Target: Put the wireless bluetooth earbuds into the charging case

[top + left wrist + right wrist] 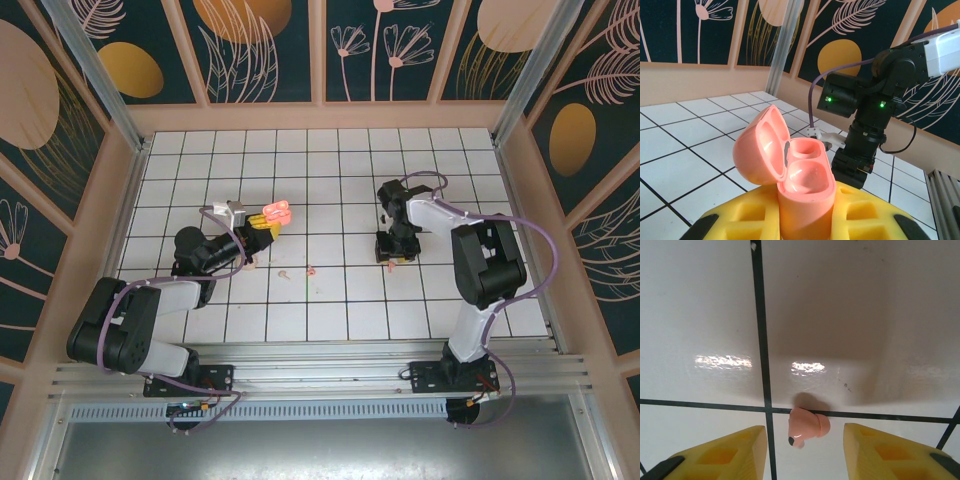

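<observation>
**One earbud between open fingers, the case waiting on the other side**

One small pale-pink curved plastic earbud point(807, 426) lies on a glossy white floor tile point(840, 315), just touching a black grout line point(760, 340). The right gripper point(802, 432) stands low over it. Its yellow fingers point(730, 450) are partly open, one on each side of the earbud, with a gap on both sides, so it has hold of nothing yet. In the top view we also see two other tiny pink bits point(312, 269) on the tiles between the arms; they are too small to name with certainty.

Well apart to the left, the left gripper point(805, 215) is clamped on the salmon-pink rounded charging case point(802, 175). The case stands upright with its lid swung open and two wells showing.

We judge the pinch to be the risky step. The earbud is round and the tile is smooth, so if one finger meets it first it may slide or roll away. Fingers that are too high may catch only its top and squeeze it out. Gripped at a wrong angle, it may later not seat in a well.
</observation>
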